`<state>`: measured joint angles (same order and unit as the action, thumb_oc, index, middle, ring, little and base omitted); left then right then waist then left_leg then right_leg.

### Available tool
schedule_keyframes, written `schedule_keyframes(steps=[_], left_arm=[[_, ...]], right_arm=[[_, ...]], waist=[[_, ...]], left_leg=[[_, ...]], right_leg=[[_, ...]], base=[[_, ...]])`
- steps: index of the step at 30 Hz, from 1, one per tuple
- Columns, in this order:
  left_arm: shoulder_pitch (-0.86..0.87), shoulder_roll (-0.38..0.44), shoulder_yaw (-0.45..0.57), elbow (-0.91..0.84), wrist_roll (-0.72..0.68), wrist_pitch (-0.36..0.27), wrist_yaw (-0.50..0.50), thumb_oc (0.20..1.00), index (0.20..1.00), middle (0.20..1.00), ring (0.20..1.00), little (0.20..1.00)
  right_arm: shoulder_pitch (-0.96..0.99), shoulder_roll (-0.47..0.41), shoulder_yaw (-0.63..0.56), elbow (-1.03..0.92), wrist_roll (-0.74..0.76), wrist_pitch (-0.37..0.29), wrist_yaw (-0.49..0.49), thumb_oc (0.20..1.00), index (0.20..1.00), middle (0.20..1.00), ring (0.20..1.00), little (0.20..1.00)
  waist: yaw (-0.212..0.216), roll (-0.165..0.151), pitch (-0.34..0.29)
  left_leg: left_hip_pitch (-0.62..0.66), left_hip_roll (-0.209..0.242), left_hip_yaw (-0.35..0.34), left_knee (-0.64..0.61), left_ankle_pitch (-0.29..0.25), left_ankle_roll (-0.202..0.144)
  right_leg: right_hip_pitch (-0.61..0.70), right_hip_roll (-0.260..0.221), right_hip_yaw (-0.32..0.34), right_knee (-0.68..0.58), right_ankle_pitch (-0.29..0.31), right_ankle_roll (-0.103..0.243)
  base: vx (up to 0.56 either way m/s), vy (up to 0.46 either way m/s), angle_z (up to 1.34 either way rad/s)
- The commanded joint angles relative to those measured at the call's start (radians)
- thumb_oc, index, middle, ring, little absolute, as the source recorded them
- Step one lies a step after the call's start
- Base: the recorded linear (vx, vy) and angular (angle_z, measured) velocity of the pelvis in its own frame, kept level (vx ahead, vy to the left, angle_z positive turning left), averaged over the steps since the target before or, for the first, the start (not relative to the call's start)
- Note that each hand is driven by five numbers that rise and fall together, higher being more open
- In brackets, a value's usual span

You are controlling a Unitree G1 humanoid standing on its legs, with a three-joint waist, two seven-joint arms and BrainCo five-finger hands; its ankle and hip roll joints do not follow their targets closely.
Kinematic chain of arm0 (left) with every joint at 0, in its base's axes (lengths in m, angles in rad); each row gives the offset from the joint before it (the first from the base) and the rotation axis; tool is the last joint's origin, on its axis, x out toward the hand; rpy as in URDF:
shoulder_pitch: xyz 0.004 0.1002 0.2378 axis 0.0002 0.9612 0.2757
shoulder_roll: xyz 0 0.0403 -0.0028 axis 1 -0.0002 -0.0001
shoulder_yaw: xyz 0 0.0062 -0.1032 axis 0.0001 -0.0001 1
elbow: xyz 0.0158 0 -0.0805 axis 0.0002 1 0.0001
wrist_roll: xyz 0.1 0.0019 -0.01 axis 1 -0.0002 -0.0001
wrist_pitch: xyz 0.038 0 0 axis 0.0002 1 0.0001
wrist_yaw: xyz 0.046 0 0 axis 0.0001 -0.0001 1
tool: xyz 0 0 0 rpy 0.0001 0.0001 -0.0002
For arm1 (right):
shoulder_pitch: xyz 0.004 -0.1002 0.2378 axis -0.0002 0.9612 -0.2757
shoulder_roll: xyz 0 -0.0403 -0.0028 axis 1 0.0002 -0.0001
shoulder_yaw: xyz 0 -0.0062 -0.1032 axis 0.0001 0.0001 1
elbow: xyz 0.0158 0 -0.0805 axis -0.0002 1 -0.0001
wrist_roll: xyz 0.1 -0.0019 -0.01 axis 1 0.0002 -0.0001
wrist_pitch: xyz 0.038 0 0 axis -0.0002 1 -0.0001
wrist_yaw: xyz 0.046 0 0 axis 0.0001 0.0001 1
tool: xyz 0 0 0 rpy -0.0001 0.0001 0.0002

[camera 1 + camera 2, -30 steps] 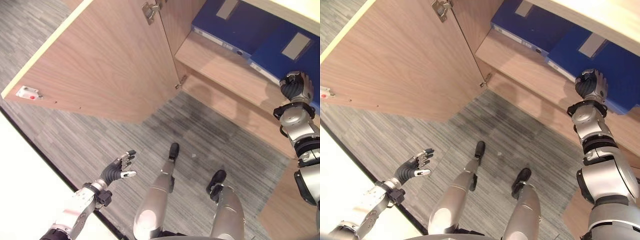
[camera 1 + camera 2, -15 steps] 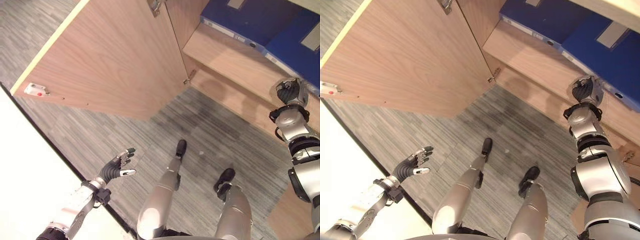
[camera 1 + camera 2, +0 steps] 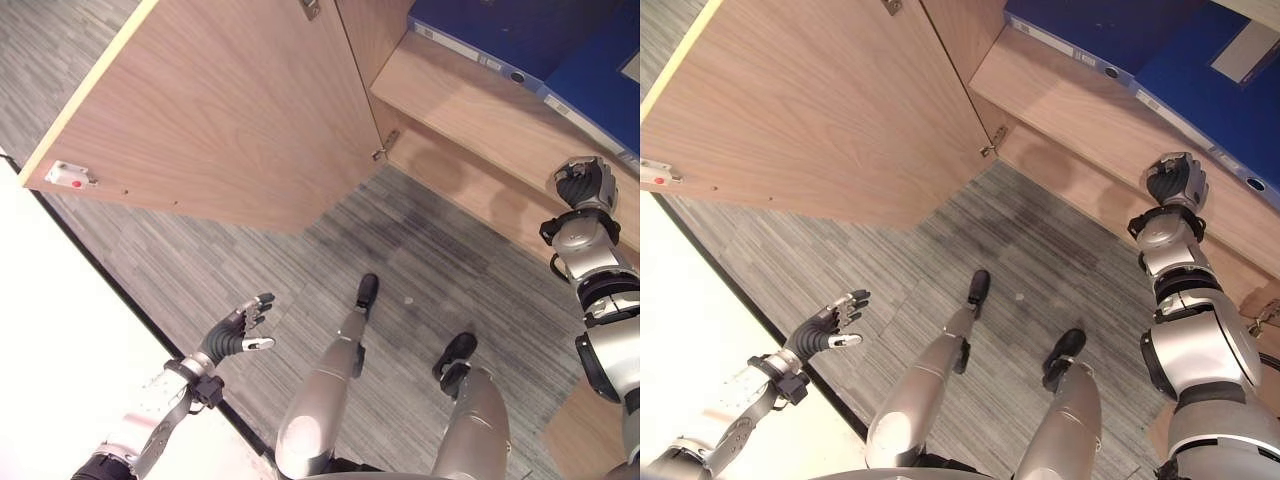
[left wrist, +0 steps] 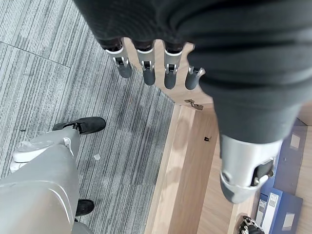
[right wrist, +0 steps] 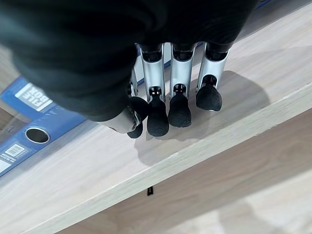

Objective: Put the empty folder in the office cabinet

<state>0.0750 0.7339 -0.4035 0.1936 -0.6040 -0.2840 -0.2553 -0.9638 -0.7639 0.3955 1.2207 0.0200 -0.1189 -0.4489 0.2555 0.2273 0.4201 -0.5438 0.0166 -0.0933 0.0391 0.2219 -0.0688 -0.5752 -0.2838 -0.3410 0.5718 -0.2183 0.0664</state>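
Two blue folders lie flat on the cabinet's upper shelf (image 3: 470, 105): one farther left (image 3: 480, 30), one at the right (image 3: 600, 85). My right hand (image 3: 585, 184) hovers over that shelf's front edge, just short of the right folder and apart from it. In the right wrist view its fingers (image 5: 178, 105) hang relaxed above the bare shelf board (image 5: 97, 165), holding nothing, and a folder's spine (image 5: 34, 114) lies beside them. My left hand (image 3: 234, 334) hangs low at the left, open and empty, with straight fingers (image 4: 148, 73).
The cabinet door (image 3: 220, 110) stands wide open to the left, over grey carpet (image 3: 200, 270). A lower shelf (image 3: 480, 200) runs under the upper one. A white surface (image 3: 50, 350) edges the floor at the left.
My right hand has drawn back from the right blue folder to the shelf's front edge. The camera has shifted a little. The left hand is unchanged.
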Motion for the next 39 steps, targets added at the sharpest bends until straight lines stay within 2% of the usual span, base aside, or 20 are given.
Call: schedule_keyframes(steps=[1, 3, 4, 7, 8, 16, 21, 28, 31, 34, 35, 36, 38, 39], left_arm=[[0.000, 0.029, -0.032, -0.035, -0.027, -0.034, -0.010, 1.000, 1.000, 1.000, 1.000, 1.000], [0.002, 0.046, -0.030, -0.041, -0.035, -0.034, -0.017, 1.000, 1.000, 1.000, 1.000, 1.000], [0.005, 0.051, -0.031, -0.044, -0.037, -0.033, -0.020, 1.000, 1.000, 1.000, 1.000, 1.000], [0.013, 0.068, -0.029, -0.057, -0.048, -0.028, -0.033, 1.000, 1.000, 1.000, 1.000, 1.000], [0.020, 0.091, -0.032, -0.070, -0.059, -0.026, -0.047, 1.000, 1.000, 1.000, 1.000, 1.000], [0.036, 0.140, -0.032, -0.118, -0.086, -0.015, -0.082, 1.000, 1.000, 1.000, 1.000, 1.000], [0.035, 0.144, -0.042, -0.118, -0.091, -0.007, -0.096, 1.000, 1.000, 1.000, 1.000, 1.000], [0.029, 0.130, -0.045, -0.111, -0.093, -0.003, -0.096, 1.000, 1.000, 1.000, 1.000, 1.000], [0.026, 0.126, -0.042, -0.111, -0.092, -0.004, -0.094, 1.000, 1.000, 1.000, 1.000, 1.000], [0.021, 0.100, -0.022, -0.105, -0.092, -0.007, -0.086, 1.000, 1.000, 1.000, 1.000, 1.000], [0.022, 0.090, -0.011, -0.103, -0.092, -0.009, -0.083, 1.000, 1.000, 1.000, 1.000, 1.000], [0.024, 0.095, -0.012, -0.103, -0.092, -0.009, -0.083, 1.000, 1.000, 1.000, 1.000, 1.000], [0.049, 0.055, 0.042, -0.074, -0.083, -0.018, -0.073, 1.000, 1.000, 1.000, 1.000, 1.000], [0.049, 0.046, 0.050, -0.062, -0.081, -0.020, -0.071, 1.000, 1.000, 1.000, 1.000, 1.000]], right_arm=[[-0.083, -0.069, 0.062, 0.020, 0.018, -0.006, -0.005, 0.200, 0.200, 0.200, 0.200, 0.200], [-0.115, -0.097, 0.071, 0.038, 0.030, -0.004, 0.005, 0.200, 0.200, 0.200, 0.200, 0.200], [-0.127, -0.113, 0.076, 0.042, 0.035, -0.003, 0.009, 0.200, 0.200, 0.200, 0.200, 0.200], [-0.182, -0.166, 0.099, 0.058, 0.055, -0.003, 0.023, 0.200, 0.200, 0.200, 0.200, 0.200], [-0.247, -0.214, 0.125, 0.081, 0.080, -0.002, 0.035, 0.200, 0.200, 0.200, 0.200, 0.200], [-0.441, -0.316, 0.231, 0.112, 0.128, 0.003, 0.055, 0.200, 0.200, 0.200, 0.200, 0.200], [-0.474, -0.332, 0.266, 0.127, 0.128, 0.001, 0.063, 0.200, 0.200, 0.200, 0.200, 0.200], [-0.451, -0.296, 0.246, 0.118, 0.143, -0.002, 0.066, 0.200, 0.200, 0.200, 0.200, 0.200], [-0.427, -0.287, 0.220, 0.103, 0.164, -0.009, 0.060, 0.200, 0.200, 0.200, 0.200, 0.200], [-0.276, -0.240, 0.088, -0.015, 0.251, -0.057, 0.038, 0.200, 0.200, 0.200, 0.200, 0.200], [-0.226, -0.216, 0.060, -0.062, 0.259, -0.074, 0.034, 0.200, 0.200, 0.200, 0.200, 0.200], [-0.211, -0.216, 0.047, -0.071, 0.256, -0.072, 0.031, 0.200, 0.200, 0.200, 0.200, 0.200], [0.102, -0.135, -0.119, -0.422, 0.182, -0.124, -0.002, 0.200, 0.200, 0.200, 0.200, 0.200], [0.177, -0.106, -0.163, -0.477, 0.172, -0.135, -0.003, 0.200, 0.200, 0.200, 0.200, 0.200]], waist=[[-0.001, 0.021, 0.019], [0.000, 0.020, 0.017], [-0.003, 0.012, 0.009], [0.000, 0.011, 0.006], [0.003, 0.011, 0.003], [0.009, 0.018, -0.006], [0.013, 0.020, -0.014], [0.014, 0.015, -0.022], [0.014, 0.016, -0.022], [0.009, 0.010, -0.021], [0.009, 0.014, -0.012], [0.011, 0.010, -0.015], [-0.013, -0.014, -0.014], [-0.019, -0.021, -0.015]], left_leg=[[0.042, 0.011, -0.023, 0.013, -0.145, -0.001], [0.042, 0.009, -0.022, 0.014, -0.145, -0.002], [0.056, 0.007, -0.026, 0.008, -0.172, -0.007], [0.055, 0.005, -0.027, 0.007, -0.170, -0.009], [0.055, 0.005, -0.027, 0.004, -0.169, -0.010], [0.048, -0.001, -0.027, -0.012, -0.155, -0.012], [0.051, 0.001, -0.030, -0.023, -0.150, -0.014], [0.055, 0.002, -0.034, -0.026, -0.154, -0.011], [0.056, 0.002, -0.036, -0.024, -0.155, -0.012], [0.062, 0.005, -0.040, -0.025, -0.155, -0.012], [0.051, 0.007, -0.036, -0.018, -0.132, -0.008], [0.052, 0.007, -0.036, -0.018, -0.131, -0.008], [0.061, 0.014, -0.042, -0.022, -0.136, -0.006], [0.063, 0.015, -0.043, -0.022, -0.138, -0.006]], right_leg=[[0.031, 0.004, 0.022, -0.098, 0.085, 0.085], [0.031, 0.005, 0.023, -0.097, 0.084, 0.085], [0.038, 0.003, 0.035, -0.088, 0.049, 0.095], [0.034, 0.000, 0.035, -0.084, 0.049, 0.096], [0.030, -0.005, 0.036, -0.083, 0.047, 0.097], [0.013, -0.014, 0.036, -0.075, 0.047, 0.099], [0.014, -0.015, 0.033, -0.074, 0.045, 0.100], [0.017, -0.010, 0.031, -0.073, 0.042, 0.100], [0.021, -0.012, 0.028, -0.073, 0.043, 0.102], [0.033, -0.007, 0.023, -0.078, 0.049, 0.104], [0.028, -0.006, 0.011, -0.086, 0.082, 0.095], [0.029, -0.006, 0.010, -0.086, 0.082, 0.095], [0.041, 0.005, 0.009, -0.098, 0.090, 0.098], [0.045, 0.006, 0.007, -0.101, 0.092, 0.099]], base=[[0.00, 0.000, 0.00], [0.05, -0.033, 0.00], [0.10, -0.063, 0.01], [0.04, -0.029, 0.12], [0.00, -0.012, 0.16], [0.00, -0.005, 0.04], [0.00, -0.001, 0.01], [0.00, -0.002, 0.00], [0.00, 0.000, 0.00], [-0.03, 0.013, 0.01], [-0.08, 0.038, 0.04], [-0.07, 0.027, 0.01], [0.04, -0.018, 0.07], [0.04, -0.014, 0.05]])
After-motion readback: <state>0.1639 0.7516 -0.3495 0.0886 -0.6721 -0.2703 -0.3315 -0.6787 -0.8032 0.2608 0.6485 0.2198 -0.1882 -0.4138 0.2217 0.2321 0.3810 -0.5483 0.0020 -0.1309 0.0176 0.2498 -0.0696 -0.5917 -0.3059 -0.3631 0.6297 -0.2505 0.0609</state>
